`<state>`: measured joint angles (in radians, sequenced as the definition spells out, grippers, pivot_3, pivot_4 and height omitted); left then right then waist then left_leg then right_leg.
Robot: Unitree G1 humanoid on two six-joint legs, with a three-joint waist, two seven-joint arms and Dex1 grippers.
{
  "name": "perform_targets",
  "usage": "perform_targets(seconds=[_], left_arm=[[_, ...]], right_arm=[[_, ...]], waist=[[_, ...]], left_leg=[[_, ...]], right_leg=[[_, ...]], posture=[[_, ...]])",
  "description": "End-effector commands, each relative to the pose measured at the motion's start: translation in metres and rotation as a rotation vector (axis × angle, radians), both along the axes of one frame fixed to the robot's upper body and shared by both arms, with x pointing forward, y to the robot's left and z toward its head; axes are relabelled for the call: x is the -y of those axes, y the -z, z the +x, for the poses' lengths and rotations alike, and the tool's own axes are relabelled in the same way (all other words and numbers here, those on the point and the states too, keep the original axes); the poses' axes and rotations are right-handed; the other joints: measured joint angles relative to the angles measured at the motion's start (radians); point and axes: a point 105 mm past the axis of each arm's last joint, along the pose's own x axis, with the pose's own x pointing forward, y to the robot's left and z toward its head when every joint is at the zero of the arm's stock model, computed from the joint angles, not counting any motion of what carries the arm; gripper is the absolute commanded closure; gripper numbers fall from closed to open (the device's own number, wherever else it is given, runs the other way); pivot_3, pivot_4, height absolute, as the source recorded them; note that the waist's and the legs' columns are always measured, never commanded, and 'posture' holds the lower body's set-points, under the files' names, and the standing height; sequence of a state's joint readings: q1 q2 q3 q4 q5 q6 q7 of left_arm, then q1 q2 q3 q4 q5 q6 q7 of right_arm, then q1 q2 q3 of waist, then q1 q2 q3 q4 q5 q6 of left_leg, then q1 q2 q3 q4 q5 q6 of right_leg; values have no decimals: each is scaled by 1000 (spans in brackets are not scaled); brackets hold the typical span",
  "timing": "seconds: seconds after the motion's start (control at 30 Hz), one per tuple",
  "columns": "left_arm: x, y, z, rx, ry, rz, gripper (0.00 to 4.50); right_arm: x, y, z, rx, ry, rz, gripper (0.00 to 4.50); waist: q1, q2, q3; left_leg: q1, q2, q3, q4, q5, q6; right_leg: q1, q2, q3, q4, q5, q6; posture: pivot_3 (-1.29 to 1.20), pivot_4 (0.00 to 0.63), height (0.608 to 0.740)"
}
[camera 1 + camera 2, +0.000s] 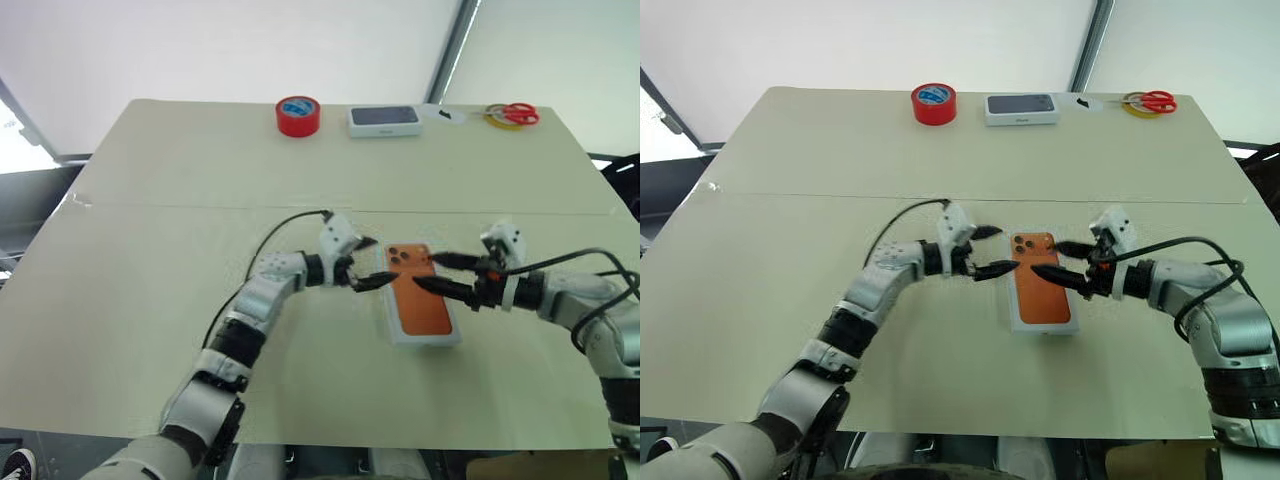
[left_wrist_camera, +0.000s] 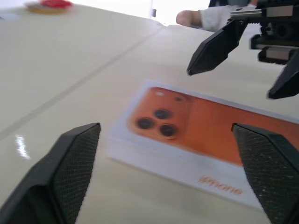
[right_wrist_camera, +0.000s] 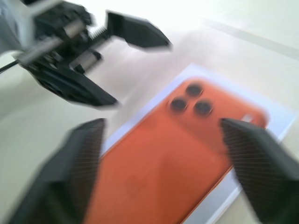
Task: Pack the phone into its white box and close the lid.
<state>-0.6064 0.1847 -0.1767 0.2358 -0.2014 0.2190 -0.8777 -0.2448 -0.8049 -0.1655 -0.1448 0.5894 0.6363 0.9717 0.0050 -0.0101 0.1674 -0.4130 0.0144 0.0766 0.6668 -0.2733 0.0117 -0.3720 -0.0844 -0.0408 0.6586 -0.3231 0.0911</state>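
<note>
The right wrist view is smeared with motion — the right gripper's own fingers (image 3: 254, 163) and the orange-topped box (image 3: 168, 163) run off its edge. In the left wrist view the box (image 2: 205, 135) is cut off too, its side lettering blurred — at the table's far edge, the scissors (image 1: 513, 114) are too small to detail.

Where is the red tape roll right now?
The red tape roll sits at the table's far edge, left of the closed white box with the dark top, far beyond both grippers.
</note>
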Motion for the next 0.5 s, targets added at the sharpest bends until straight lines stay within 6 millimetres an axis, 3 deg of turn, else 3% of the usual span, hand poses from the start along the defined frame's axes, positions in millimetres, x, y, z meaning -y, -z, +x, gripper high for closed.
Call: perform_targets(seconds=[0.03, 0.17, 0.33, 0.4, 0.5], left_arm=[[-37, -26, 0, 68, -101, -45, 0], [-81, -36, -5, 105, -195, -15, 0], [-138, -16, -29, 35, -272, 97, 0], [-169, 0, -42, -6, -341, 159, 0], [-185, 3, -54, -37, -373, 140, 0]], right_arm=[[8, -14, -1, 130, -46, -102, 47], [22, -21, 6, 175, -49, -151, 47], [40, -18, 2, 188, -74, -232, 47], [57, -10, -8, 138, -69, -269, 47], [79, -4, -13, 100, -34, -303, 47]], waist=[[0, 0, 0], [5, 0, 0], [4, 0, 0], [2, 0, 0], [3, 0, 0]], left_leg=[[0, 0, 0, 0, 0, 0], [0, 0, 0, 1, 0, 0], [0, 0, 0, 1, 0, 0], [0, 0, 0, 0, 0, 0], [1, 0, 0, 0, -1, 2]], right_leg=[[0, 0, 0, 0, 0, 0], [1, 0, 0, 0, 0, 0], [1, -1, 0, 0, 0, 0], [1, -1, 0, 0, 0, 0], [2, -2, 0, -1, 0, 0]], posture=[[0, 150, 730], [0, 150, 730], [0, 150, 730], [0, 150, 730], [0, 150, 730]])
